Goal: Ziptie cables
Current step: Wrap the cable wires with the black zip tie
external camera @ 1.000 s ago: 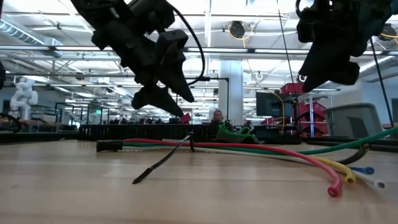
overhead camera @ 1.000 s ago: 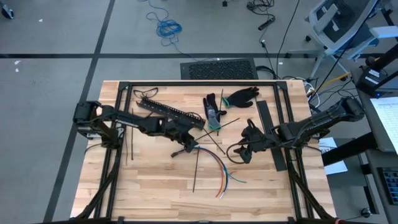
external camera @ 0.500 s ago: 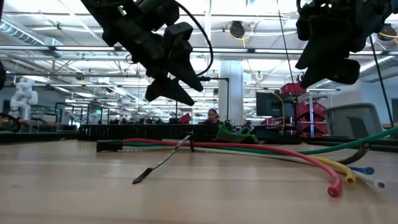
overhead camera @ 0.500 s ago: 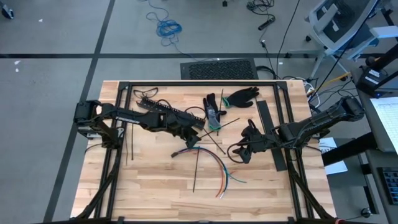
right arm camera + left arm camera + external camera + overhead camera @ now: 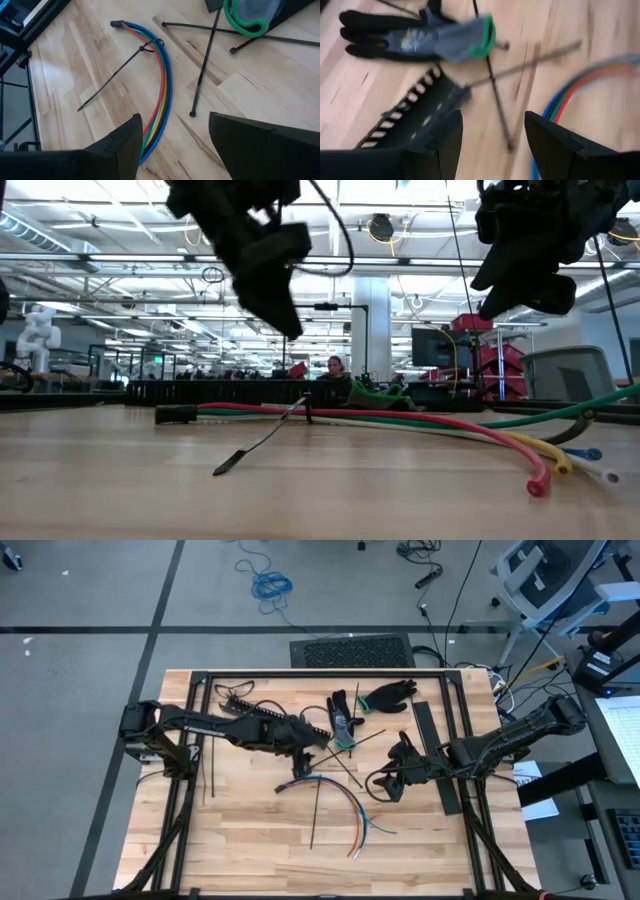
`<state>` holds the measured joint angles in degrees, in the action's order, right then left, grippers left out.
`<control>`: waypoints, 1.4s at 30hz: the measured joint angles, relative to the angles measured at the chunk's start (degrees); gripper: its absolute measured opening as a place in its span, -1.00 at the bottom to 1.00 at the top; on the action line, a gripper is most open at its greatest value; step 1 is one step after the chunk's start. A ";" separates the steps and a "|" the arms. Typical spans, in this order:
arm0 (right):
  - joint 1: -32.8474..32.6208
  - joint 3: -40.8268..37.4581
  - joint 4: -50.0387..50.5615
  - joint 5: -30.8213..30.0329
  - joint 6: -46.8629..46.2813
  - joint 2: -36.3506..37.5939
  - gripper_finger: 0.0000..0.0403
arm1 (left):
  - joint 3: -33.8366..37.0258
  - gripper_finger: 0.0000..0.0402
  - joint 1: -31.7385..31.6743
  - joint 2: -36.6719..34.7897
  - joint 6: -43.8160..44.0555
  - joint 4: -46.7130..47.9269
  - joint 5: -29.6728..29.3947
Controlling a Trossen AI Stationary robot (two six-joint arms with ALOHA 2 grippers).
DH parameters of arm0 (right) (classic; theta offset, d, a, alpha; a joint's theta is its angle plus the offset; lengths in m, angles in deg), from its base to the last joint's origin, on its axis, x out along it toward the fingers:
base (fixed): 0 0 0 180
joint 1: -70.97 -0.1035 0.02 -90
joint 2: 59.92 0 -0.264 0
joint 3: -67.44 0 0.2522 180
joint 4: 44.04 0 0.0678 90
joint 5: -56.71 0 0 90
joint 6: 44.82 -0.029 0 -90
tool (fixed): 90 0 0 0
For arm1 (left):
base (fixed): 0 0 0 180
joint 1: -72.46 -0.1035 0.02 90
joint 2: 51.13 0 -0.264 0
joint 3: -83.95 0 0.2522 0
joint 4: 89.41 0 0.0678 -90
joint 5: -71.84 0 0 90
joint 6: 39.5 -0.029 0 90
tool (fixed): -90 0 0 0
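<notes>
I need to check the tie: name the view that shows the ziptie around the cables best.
Right wrist view: the ziptie plainly loops the cables. High view shows it tiny; low view edge-on; left wrist view misses it.

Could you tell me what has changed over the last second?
The left hand has risen and pulled back from the cables, empty and open. The cables, with a ziptie looped round them, and the right hand stayed put.

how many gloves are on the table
2: a grey glove with a green cuff at the back middle of the table, and a black glove just right of it. None look hidden.
</notes>
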<state>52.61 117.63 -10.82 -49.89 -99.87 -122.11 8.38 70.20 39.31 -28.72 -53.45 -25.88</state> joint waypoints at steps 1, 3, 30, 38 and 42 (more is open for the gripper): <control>0.01 0.00 0.01 0.00 0.00 0.00 0.07 | -1.06 0.03 -0.37 0.32 3.34 -0.12 0.10; 0.00 0.00 0.01 -0.03 -0.01 0.00 0.07 | -3.11 0.03 -1.77 1.58 11.39 -0.14 3.37; -0.01 0.00 -1.33 -0.07 0.85 -0.02 0.07 | -14.79 -0.31 3.69 19.09 32.42 14.23 4.24; -0.01 0.00 -1.36 0.07 0.48 -0.02 0.07 | -14.84 -0.31 3.81 19.09 19.47 12.66 6.07; -0.01 0.00 -1.38 0.17 0.37 -0.02 0.07 | -16.64 -0.31 3.85 19.09 2.44 18.29 8.39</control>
<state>52.60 117.63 -12.20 -49.72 -99.50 -122.14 -8.26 74.04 58.41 -26.29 -35.16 -17.48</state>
